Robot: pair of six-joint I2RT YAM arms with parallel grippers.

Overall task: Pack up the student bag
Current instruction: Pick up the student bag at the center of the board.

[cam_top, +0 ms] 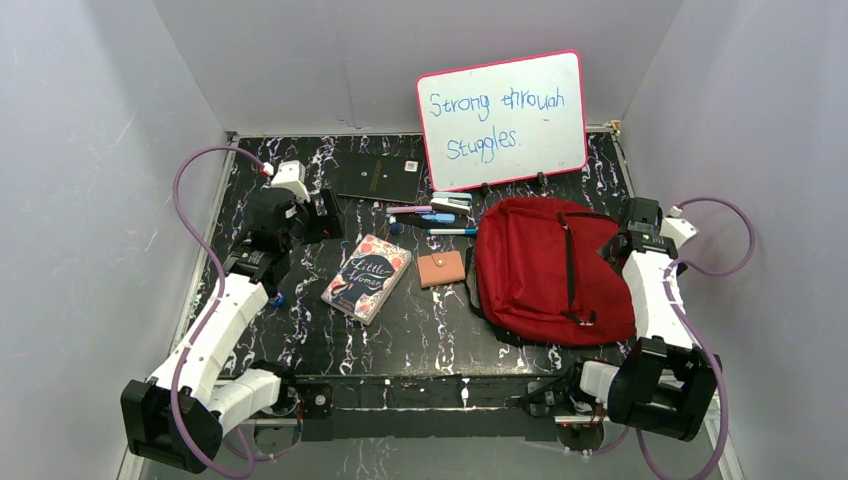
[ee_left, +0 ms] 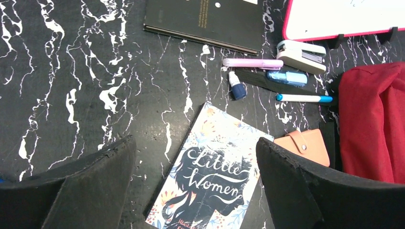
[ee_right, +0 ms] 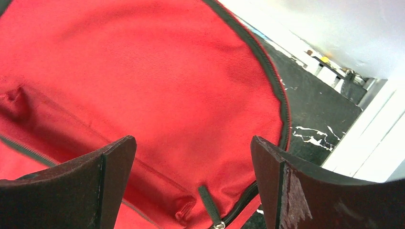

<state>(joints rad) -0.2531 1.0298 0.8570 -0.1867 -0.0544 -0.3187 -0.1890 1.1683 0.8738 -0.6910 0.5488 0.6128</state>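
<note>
Right of centre on the black marbled table [cam_top: 420, 340] lies the red student bag [cam_top: 545, 268], flat with a black strap across its top, and the right gripper [ee_right: 191, 157] hangs just above its far right edge, jaws spread wide and holding nothing! Just left of the bag sit a tan wallet [cam_top: 441, 268] and a book [cam_top: 366, 278] titled "Little Women", with the left gripper [ee_left: 196, 152] poised over the book, wide apart and empty. Behind the bag a pink-framed whiteboard [cam_top: 503, 120] reads "Strong through Stuggles.", pens [cam_top: 440, 215] lying before it.
</note>
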